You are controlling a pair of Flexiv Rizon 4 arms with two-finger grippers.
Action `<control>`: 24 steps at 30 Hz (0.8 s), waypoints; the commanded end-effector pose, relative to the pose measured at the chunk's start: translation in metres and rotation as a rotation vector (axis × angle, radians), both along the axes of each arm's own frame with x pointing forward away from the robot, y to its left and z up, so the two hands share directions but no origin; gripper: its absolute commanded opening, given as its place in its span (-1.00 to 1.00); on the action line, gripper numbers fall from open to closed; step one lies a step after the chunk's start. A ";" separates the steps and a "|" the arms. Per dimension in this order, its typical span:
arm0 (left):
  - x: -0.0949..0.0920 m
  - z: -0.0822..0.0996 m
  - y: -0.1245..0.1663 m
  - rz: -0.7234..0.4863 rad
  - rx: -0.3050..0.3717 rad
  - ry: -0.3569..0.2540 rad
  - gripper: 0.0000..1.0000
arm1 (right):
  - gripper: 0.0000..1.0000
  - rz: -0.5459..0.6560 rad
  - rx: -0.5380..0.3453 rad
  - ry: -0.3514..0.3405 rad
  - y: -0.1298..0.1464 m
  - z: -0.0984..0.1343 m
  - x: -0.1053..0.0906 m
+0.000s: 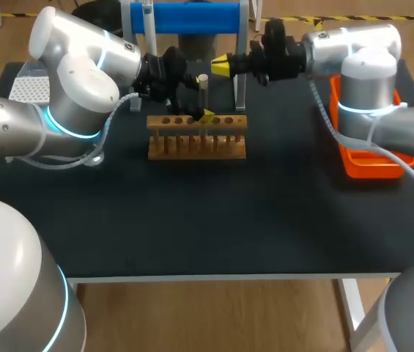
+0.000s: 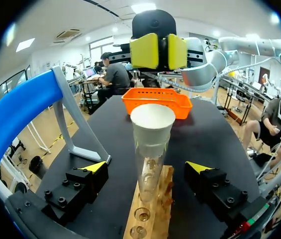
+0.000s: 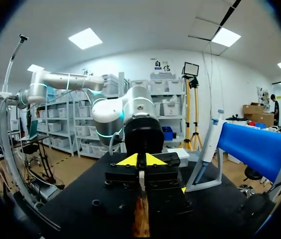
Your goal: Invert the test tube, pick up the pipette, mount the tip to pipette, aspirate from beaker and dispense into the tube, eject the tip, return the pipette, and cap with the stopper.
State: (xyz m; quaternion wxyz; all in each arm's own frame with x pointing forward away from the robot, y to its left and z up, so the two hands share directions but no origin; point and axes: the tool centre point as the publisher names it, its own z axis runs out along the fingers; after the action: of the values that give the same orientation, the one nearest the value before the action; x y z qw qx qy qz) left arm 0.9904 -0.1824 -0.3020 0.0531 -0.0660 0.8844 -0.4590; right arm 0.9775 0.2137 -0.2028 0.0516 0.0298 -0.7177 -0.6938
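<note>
A clear test tube with a white flat-topped end stands upright in the wooden rack. My left gripper is open, with its yellow-tipped fingers on either side of the tube and not touching it. My right gripper is shut with nothing visible in it, and hangs just beyond and above the tube's top. In the right wrist view the right gripper's tips meet above the rack. The pipette hangs on the blue stand.
An orange tray lies at the right side of the table, under my right arm. A white perforated box sits at the far left behind my left arm. The blue stand's legs rise close behind the rack.
</note>
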 end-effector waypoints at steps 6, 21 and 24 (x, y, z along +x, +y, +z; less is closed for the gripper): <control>0.001 0.000 0.000 -0.004 0.002 0.003 1.00 | -1.00 0.024 0.013 0.015 0.011 -0.003 0.002; 0.001 0.000 0.000 -0.004 0.002 0.003 1.00 | -1.00 0.034 0.016 0.020 0.021 -0.010 0.002; 0.001 0.000 0.000 -0.004 0.002 0.003 1.00 | -1.00 0.036 0.016 0.020 0.023 -0.012 0.002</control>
State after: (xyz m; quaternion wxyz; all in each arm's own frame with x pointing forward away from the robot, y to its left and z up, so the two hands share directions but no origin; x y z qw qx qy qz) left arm 0.9904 -0.1824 -0.3020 0.0531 -0.0660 0.8844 -0.4590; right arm 0.9756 0.2341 -0.2114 0.0686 0.0335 -0.7114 -0.6987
